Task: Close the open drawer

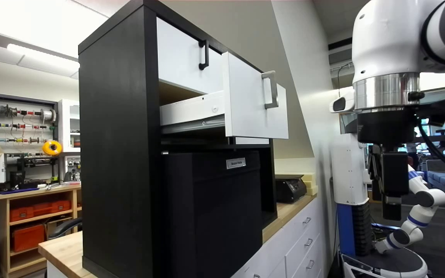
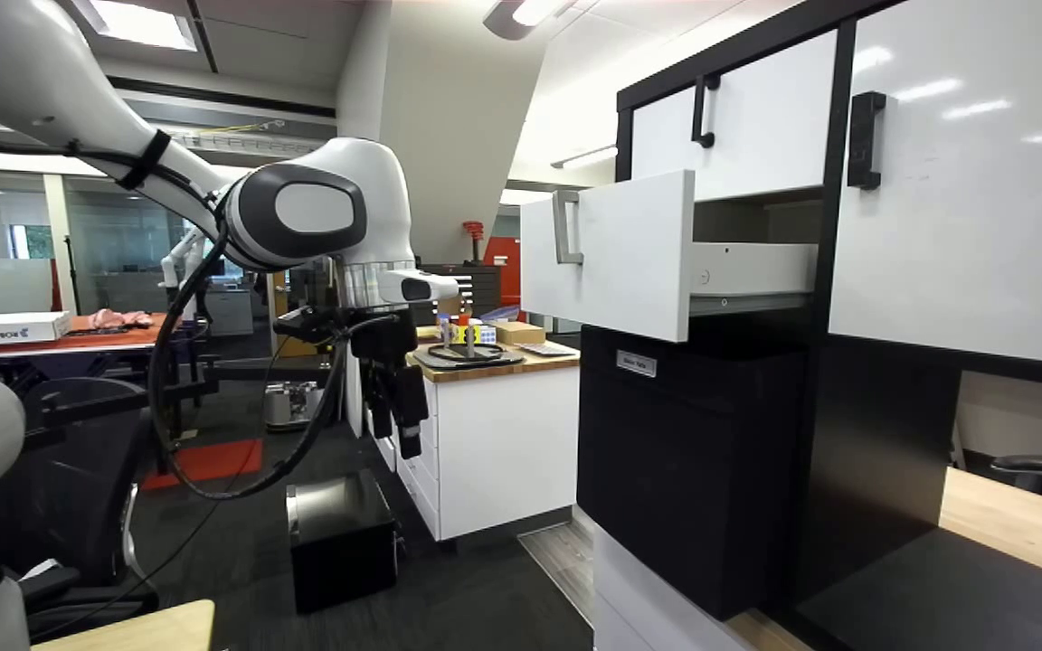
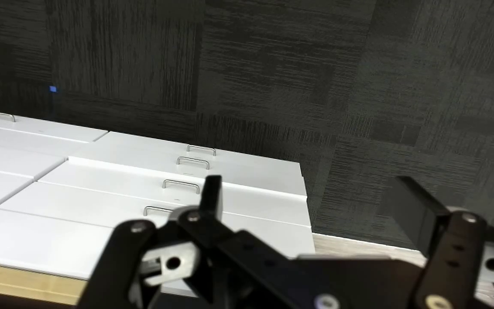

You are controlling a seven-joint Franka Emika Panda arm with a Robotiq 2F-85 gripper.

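White drawer [image 1: 245, 98], standing out from black cabinet [image 1: 114, 135]; gripper [image 3: 311, 199], jaws spread wide, well apart from drawer.

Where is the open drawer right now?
In an exterior view, the open drawer juts from the upper part of the black cabinet, near mid-picture, just above the labelled black box; the gripper hangs apart, off to the right.
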